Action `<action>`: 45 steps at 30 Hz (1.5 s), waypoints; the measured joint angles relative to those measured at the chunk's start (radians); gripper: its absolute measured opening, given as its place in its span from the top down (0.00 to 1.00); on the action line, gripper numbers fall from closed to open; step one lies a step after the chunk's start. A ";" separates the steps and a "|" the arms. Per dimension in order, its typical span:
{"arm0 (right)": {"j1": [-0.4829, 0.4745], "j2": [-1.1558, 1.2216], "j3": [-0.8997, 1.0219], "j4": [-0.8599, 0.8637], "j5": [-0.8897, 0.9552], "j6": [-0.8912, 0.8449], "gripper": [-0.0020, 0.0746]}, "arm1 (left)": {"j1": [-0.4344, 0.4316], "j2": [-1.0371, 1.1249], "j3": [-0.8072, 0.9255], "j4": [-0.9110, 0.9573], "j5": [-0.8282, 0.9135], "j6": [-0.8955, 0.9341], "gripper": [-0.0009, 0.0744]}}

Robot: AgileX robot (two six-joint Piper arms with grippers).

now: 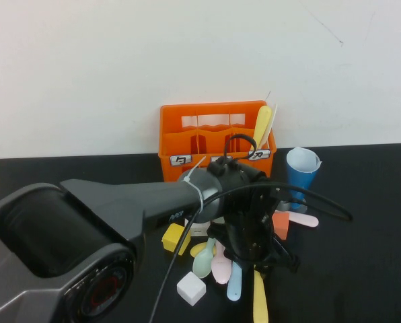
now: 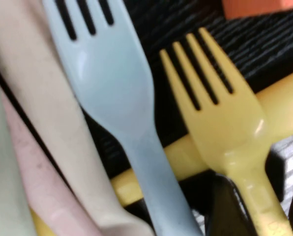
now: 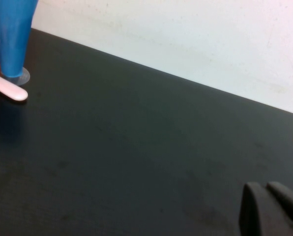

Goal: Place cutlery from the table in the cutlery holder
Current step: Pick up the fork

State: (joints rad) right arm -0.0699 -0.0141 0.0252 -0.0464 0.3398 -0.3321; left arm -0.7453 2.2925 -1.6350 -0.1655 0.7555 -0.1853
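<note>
Cutlery [image 1: 221, 266] under left hand [image 1: 258, 261], right hand [image 3: 268, 209] aside

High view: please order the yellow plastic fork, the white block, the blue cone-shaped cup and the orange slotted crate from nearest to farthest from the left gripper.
Left gripper is low over the cutlery pile.
1. Yellow plastic fork, directly below it.
2. White block, on its left.
3. Blue cone-shaped cup, behind, on the right.
4. Orange slotted crate, farthest back by the wall.

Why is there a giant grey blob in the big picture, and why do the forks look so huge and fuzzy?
High view: the left arm's near end sits close to the lens, blocking part of the table; left gripper is low over the cutlery. Left wrist view: the blue fork and yellow fork are very near, so soft-edged. Right wrist view: even light; right gripper is at the frame's edge.
</note>
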 joint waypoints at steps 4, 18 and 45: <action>0.000 0.000 0.000 0.000 0.000 0.000 0.98 | 0.000 0.003 -0.004 0.013 0.005 -0.030 0.61; 0.000 0.000 0.000 0.000 0.000 0.000 0.98 | -0.011 0.008 -0.010 0.022 0.019 -0.039 0.84; 0.000 0.000 0.000 0.000 0.000 0.000 0.98 | -0.058 -0.292 0.221 0.089 -0.121 0.245 0.90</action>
State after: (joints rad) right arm -0.0699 -0.0141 0.0252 -0.0464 0.3398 -0.3321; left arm -0.8037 2.0003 -1.4144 -0.0766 0.6345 0.0597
